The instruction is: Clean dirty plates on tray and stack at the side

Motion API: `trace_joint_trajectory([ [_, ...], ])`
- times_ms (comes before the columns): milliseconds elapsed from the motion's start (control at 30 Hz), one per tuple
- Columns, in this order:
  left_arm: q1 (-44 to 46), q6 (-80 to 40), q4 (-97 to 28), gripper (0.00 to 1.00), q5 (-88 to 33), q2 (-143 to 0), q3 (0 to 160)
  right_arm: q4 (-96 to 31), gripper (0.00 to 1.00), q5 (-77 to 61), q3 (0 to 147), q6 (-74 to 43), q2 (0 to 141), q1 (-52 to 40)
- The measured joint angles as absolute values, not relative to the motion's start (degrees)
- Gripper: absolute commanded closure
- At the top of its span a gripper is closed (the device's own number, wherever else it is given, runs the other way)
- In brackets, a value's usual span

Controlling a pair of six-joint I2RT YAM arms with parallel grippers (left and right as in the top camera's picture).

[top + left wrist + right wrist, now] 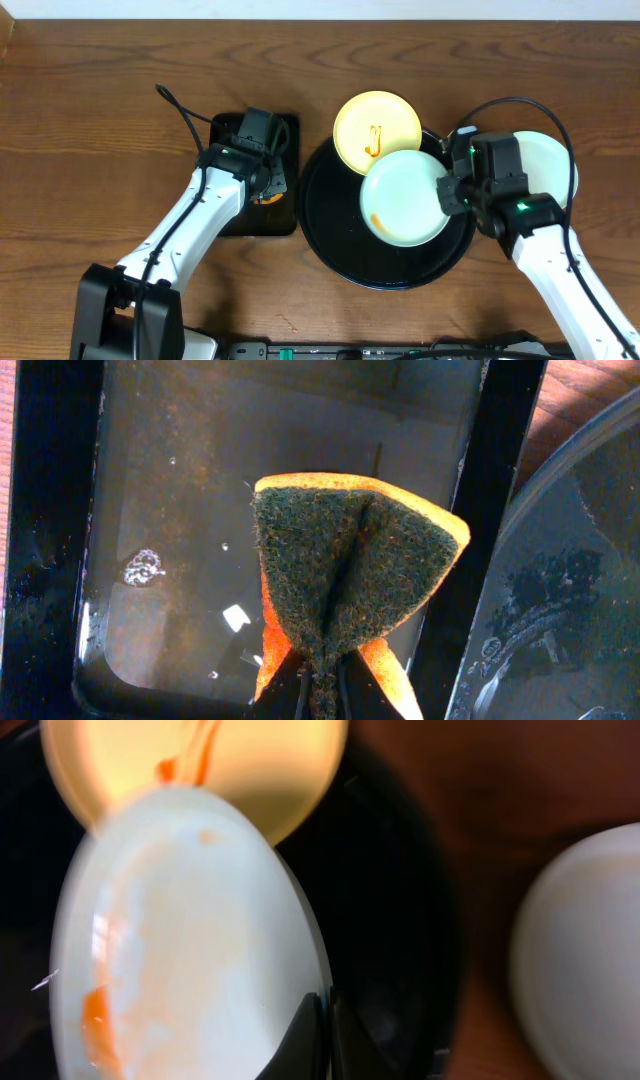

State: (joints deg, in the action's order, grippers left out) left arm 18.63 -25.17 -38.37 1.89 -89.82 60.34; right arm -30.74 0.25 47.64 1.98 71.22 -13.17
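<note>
on the wooden table (100, 100), the right gripper (447, 192) pinches the blue-green plate (405, 200) at its right rim; left of it, the left gripper (320, 685) nips the folded sponge (350, 570)

The yellow plate (377, 130) bears an orange squiggle; the tray (335, 228) is glossy black.
</note>
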Motion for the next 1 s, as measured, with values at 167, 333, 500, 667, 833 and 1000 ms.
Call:
trace_joint_trajectory([
  [167, 18.63, -25.19, -38.37, 0.92, 1.89, -89.82, 60.34, -29.65, 0.99, 7.33, 47.64, 4.73, 67.77, -15.44],
  [333, 18.63, -25.19, -38.37, 0.92, 1.89, -89.82, 60.36, -30.63, 0.96, 10.39, 47.66, 5.26, 67.11, -17.69],
  [500, 18.63, -25.19, -38.37, 0.92, 1.89, -89.82, 60.34, -35.05, 0.77, 11.25, 47.66, 0.84, 67.11, -17.89],
  [667, 18.63, -25.19, -38.37, 0.92, 1.89, -89.82, 60.34, -39.18, 0.62, 10.50, 47.66, -4.38, 67.13, -16.10],
  [833, 18.63, -25.17, -38.37, 0.92, 1.87, -89.82, 60.34, -44.29, 0.47, 5.82, 47.70, -7.29, 67.85, -14.50],
  [1000, 18.63, -25.17, -38.37, 0.92, 1.89, -89.82, 60.34, -46.48, 0.01, 1.04, 47.70, -8.45, 68.62, -14.46],
])
